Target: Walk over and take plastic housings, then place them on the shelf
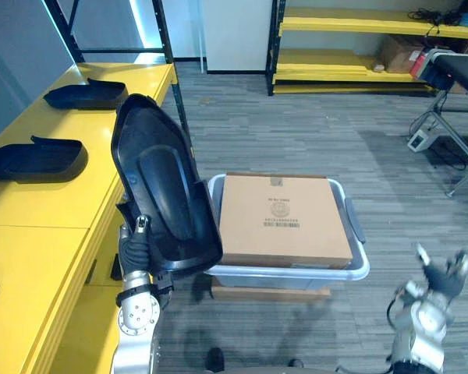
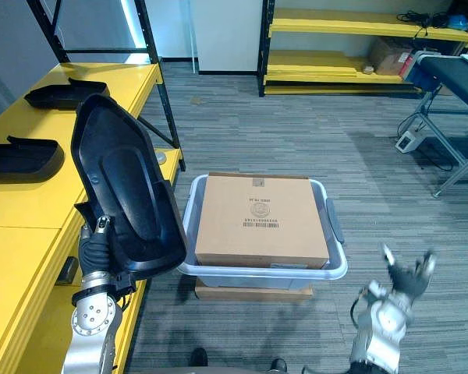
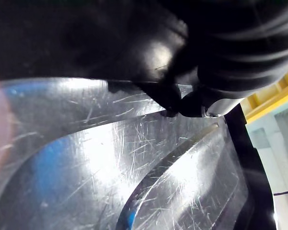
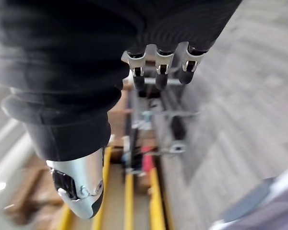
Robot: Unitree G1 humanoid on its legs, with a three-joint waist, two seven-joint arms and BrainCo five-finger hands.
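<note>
My left hand (image 1: pixel 136 245) is shut on a large black plastic housing (image 1: pixel 160 187), holding it upright by its lower end beside the yellow shelf (image 1: pixel 39 210). Close up, its glossy inner surface (image 3: pixel 110 158) lies under my fingers (image 3: pixel 201 103). Two more black housings (image 1: pixel 86 95) (image 1: pixel 35 160) lie on the shelf top to the left. My right hand (image 1: pixel 441 276) hangs low at the right over the carpet, open, its fingers (image 4: pixel 158 72) relaxed and holding nothing.
A grey tote (image 1: pixel 359 265) with a cardboard box (image 1: pixel 285 218) on top stands on the carpet just right of the held housing. A black shelf post (image 1: pixel 171 70) rises at the shelf's corner. Yellow racks (image 1: pixel 374 23) line the back wall; a folding table (image 1: pixel 452 70) stands far right.
</note>
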